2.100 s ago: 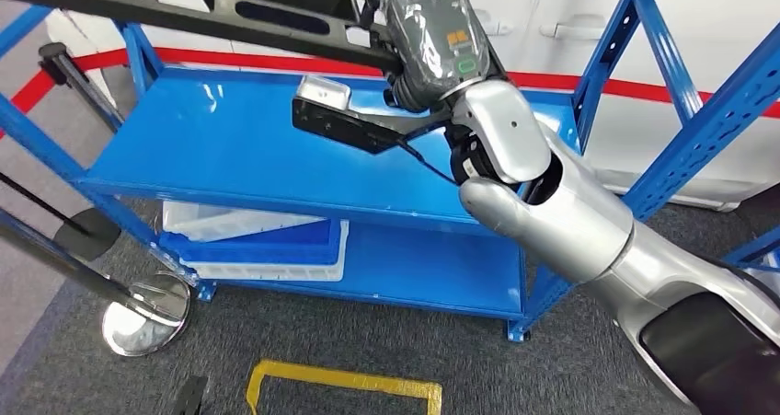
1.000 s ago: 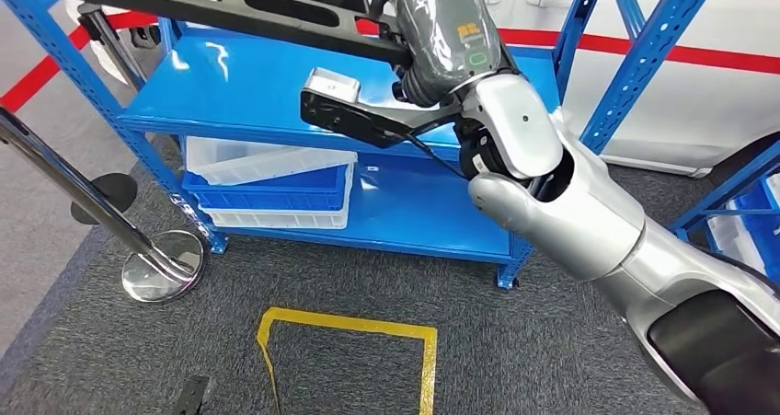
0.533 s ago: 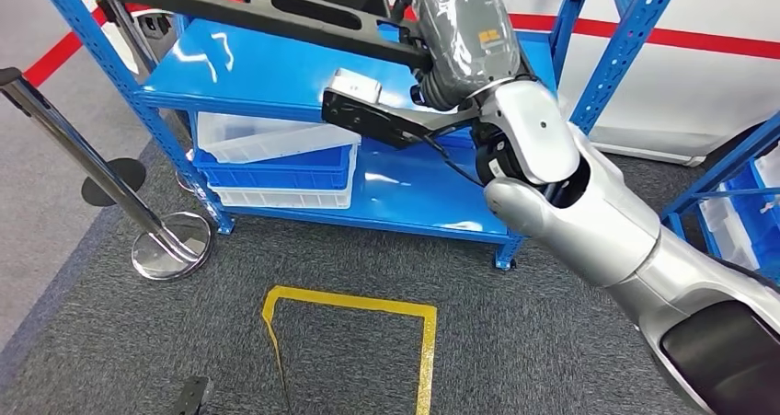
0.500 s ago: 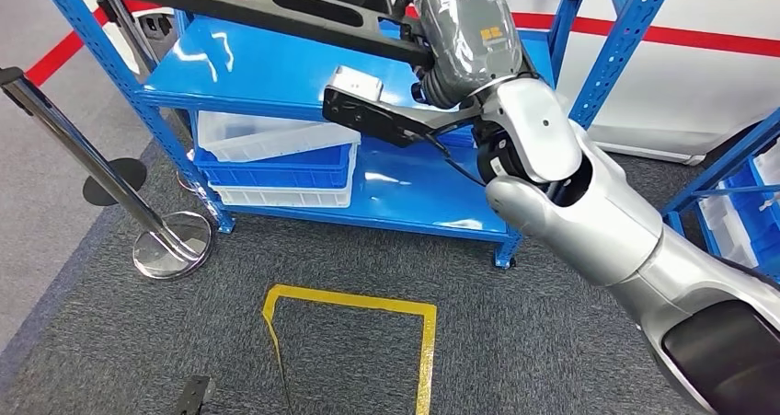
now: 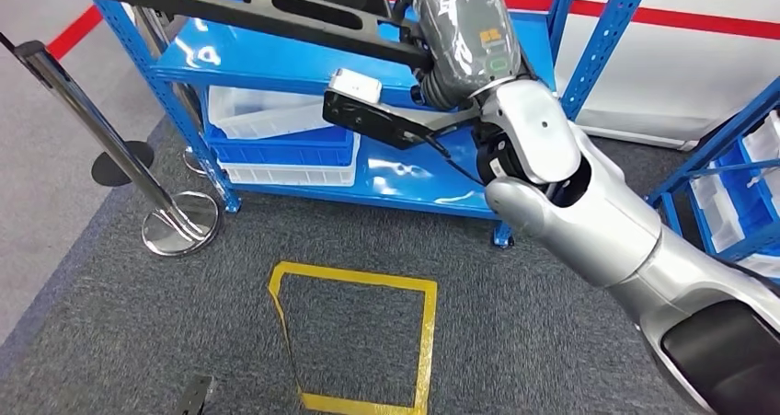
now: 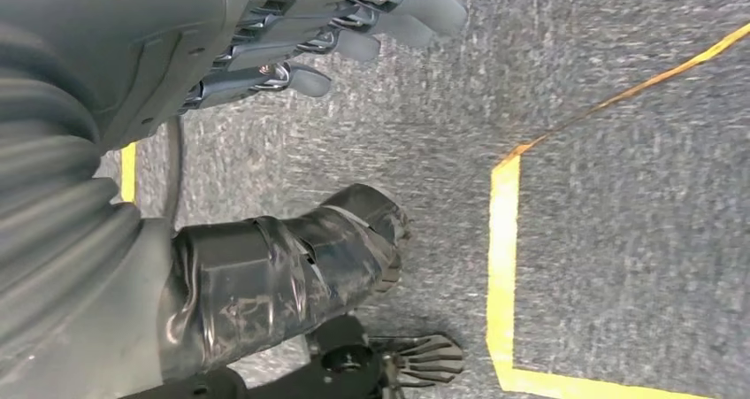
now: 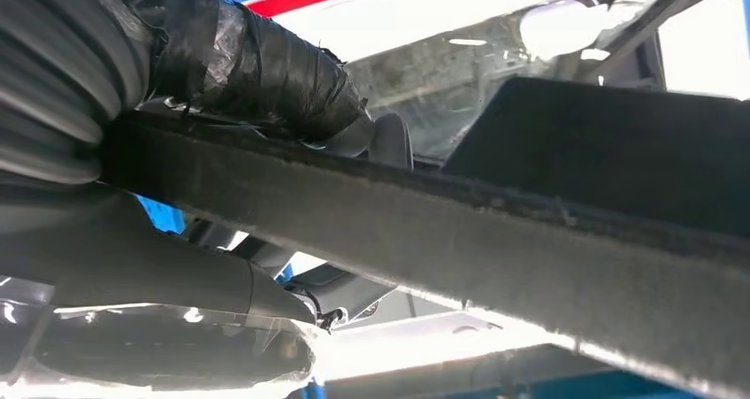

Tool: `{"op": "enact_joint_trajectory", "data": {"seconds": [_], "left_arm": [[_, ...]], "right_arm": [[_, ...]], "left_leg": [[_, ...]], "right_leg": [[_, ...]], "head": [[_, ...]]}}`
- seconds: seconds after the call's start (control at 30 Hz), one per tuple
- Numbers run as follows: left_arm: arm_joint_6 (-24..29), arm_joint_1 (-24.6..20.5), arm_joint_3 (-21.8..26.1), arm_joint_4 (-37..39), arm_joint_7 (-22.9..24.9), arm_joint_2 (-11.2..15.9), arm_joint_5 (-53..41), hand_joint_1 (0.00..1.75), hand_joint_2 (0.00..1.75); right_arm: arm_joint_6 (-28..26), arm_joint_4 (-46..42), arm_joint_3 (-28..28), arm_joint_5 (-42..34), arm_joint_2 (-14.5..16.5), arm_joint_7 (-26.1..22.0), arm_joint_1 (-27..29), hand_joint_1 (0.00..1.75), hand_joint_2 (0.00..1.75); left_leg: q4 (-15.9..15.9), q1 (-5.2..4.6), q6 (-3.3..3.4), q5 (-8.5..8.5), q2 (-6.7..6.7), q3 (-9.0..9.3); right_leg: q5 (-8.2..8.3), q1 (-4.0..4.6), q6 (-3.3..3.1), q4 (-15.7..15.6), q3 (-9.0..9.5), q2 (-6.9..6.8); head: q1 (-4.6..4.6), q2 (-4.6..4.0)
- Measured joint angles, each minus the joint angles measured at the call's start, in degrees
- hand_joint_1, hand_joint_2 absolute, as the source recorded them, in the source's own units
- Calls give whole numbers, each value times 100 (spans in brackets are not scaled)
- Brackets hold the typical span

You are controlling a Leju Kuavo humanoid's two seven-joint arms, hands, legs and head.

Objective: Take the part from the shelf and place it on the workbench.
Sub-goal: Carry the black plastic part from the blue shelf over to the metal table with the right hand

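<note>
Head view: right hand [image 5: 460,42] gripping the long black part [image 5: 230,1], clear of the blue shelf [image 5: 303,61]; left hand [image 6: 336,27] hangs loose, holding nothing. Next is probably carrying it to the workbench.

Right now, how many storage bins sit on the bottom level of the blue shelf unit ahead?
3, stacked at the shelf's left end: a white bin lowest, a blue bin on it, a white bin tilted on top. More may be hidden.
</note>
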Motion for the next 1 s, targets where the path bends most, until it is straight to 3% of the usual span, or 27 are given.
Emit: {"op": "enact_joint_trajectory", "data": {"seconds": [0.03,0.07,0.17,0.2,0.23,0.27,0.33,0.4,0.47,0.53,0.57,0.67,0.7,0.73,0.77,0.83,0.87,0.93,1.0], "left_arm": [[-1,1,-2,0,1,0,1,0,175],[-1,0,-3,1,1,-1,2,0,175],[-1,-3,-3,1,-1,0,4,0,175],[-1,-2,-3,1,-1,0,4,0,175],[-1,-1,-3,1,-1,1,3,0,175],[-1,-1,-3,1,-2,1,3,0,175],[-1,-1,-4,2,-5,1,2,0,175],[-1,-3,-9,2,-13,-2,2,0,175],[-1,-5,-16,2,-19,-3,4,0,175],[3,1,-19,4,-21,3,7,0,175],[5,6,-20,5,-22,4,8,0,175],[44,14,-23,6,-60,7,28,0,175],[88,14,-24,6,-90,12,34,0,175],[147,14,-24,6,-116,17,34,0,175],[215,14,-25,6,-127,21,32,0,175],[317,10,-26,6,-105,28,31,0,175],[342,2,-27,6,-90,30,33,0,175],[347,-13,-32,6,-71,38,42,0,175],[333,-16,-36,6,-66,47,45,0,175]], "right_arm": [[4,4,-1,-2,-5,-1,0,175,175],[8,8,-2,-3,-11,-1,-1,175,175],[15,17,-4,-5,-22,-2,6,175,175],[15,21,-4,-5,-24,-2,13,175,175],[15,26,-4,-5,-25,-2,18,175,175],[16,30,-4,-5,-26,-2,23,175,175],[19,37,-5,-5,-26,-2,24,175,175],[20,39,-13,-8,-26,-2,4,175,175],[21,43,-21,-11,-26,-1,-23,175,175],[21,46,-24,-24,-25,11,-30,175,175],[21,47,-24,-34,-25,20,-29,175,175],[18,50,-24,-56,-23,66,-24,175,175],[19,51,-24,-60,-24,85,-16,175,175],[20,51,-24,-67,-25,105,-6,175,175],[23,52,-24,-77,-26,129,6,175,175],[33,51,-25,-99,-30,165,20,175,175],[38,48,-29,-108,-33,180,23,175,175],[42,40,-38,-102,-40,196,23,175,175],[40,37,-43,-85,-43,201,25,175,175]], "left_leg": [[-18,9,39,50,12,-34],[-34,17,96,104,28,-83],[-25,-19,226,271,51,-286],[-10,-34,237,320,51,-359],[10,-48,240,363,51,-432],[34,-61,240,402,48,-502],[81,-77,233,463,40,-620],[110,-82,191,534,32,-704],[78,-59,123,646,30,-755],[52,-46,60,658,14,-809],[135,-44,29,543,6,-858],[990,-3,-72,-116,-1,-1130],[1318,18,-110,-225,-1,-1204],[1526,40,-149,-213,0,-1221],[1552,63,-187,-93,1,-1154],[1038,119,-284,177,4,-764],[676,123,-320,188,0,-517],[247,112,-263,80,-14,-252],[220,99,-152,55,-24,-244]], "right_leg": [[-66,3,28,49,-41,10],[-235,6,53,195,-106,19],[-1045,5,81,1251,-387,26],[-1173,6,80,1592,-438,26],[-1171,6,74,1768,-409,26],[-1070,9,58,1735,-280,26],[-841,30,-14,1136,226,32],[-840,67,-92,407,715,29],[-852,103,-127,84,865,23],[-728,78,-158,-61,847,11],[-661,56,-179,-133,829,1],[-504,13,-189,-206,680,-22],[-462,3,-173,-193,616,-27],[-425,-14,-154,-172,551,-31],[-394,-37,-128,-143,484,-34],[-351,-89,-68,-46,343,-34],[-335,-99,-33,10,274,-31],[-282,-85,52,79,197,-23],[-233,-70,110,84,192,-16]], "head": [[3,0],[13,0],[29,0],[29,0],[29,0],[29,0],[31,0],[27,0],[32,0],[48,0],[55,0],[60,0],[57,0],[56,0],[56,0],[52,0],[40,0],[26,0],[22,0]]}}
